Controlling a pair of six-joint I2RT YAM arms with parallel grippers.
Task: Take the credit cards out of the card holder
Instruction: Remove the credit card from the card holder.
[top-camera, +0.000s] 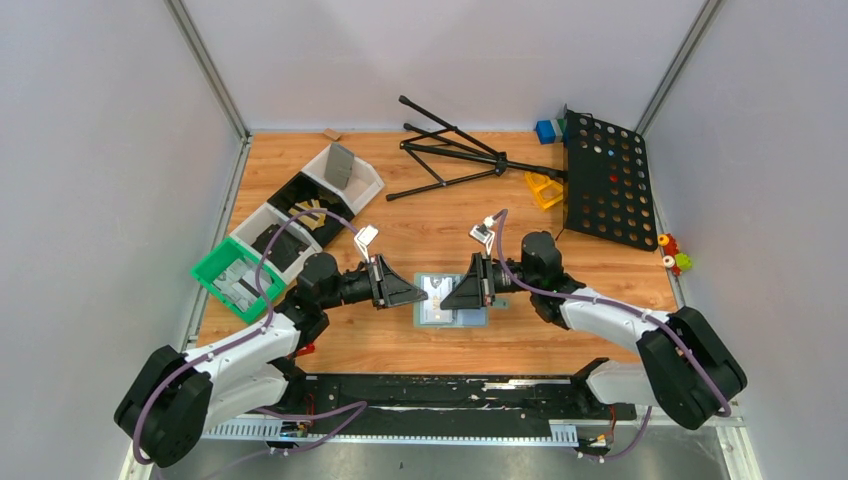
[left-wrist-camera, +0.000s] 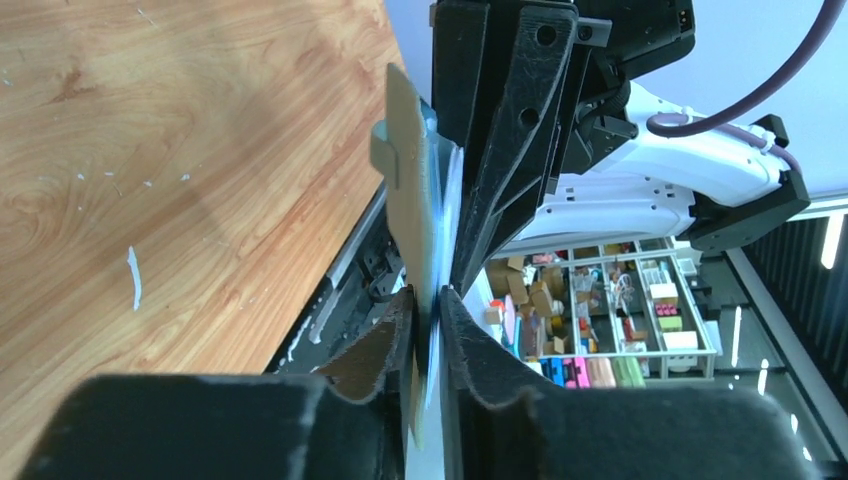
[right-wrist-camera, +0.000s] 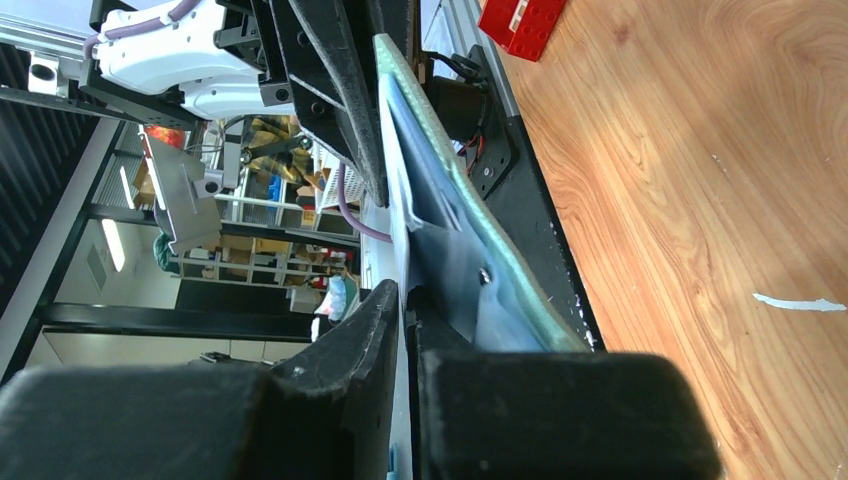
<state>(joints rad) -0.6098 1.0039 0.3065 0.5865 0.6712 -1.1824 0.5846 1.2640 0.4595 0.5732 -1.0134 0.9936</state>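
At mid-table, hold left gripper (left-wrist-camera: 428, 302) clenched on card holder (top-camera: 465, 316); with right gripper (right-wrist-camera: 405, 296) pinched on pale inner sheet (right-wrist-camera: 398, 190), card or sleeve unclear, pull straight right, slowly.

An overhead camera looked down from above and behind the near edge, taking in the whole table (top-camera: 420, 235). Both wrist cameras sat very close, facing each other across the card holder (top-camera: 462, 318) at mid-table, which all three views shared.
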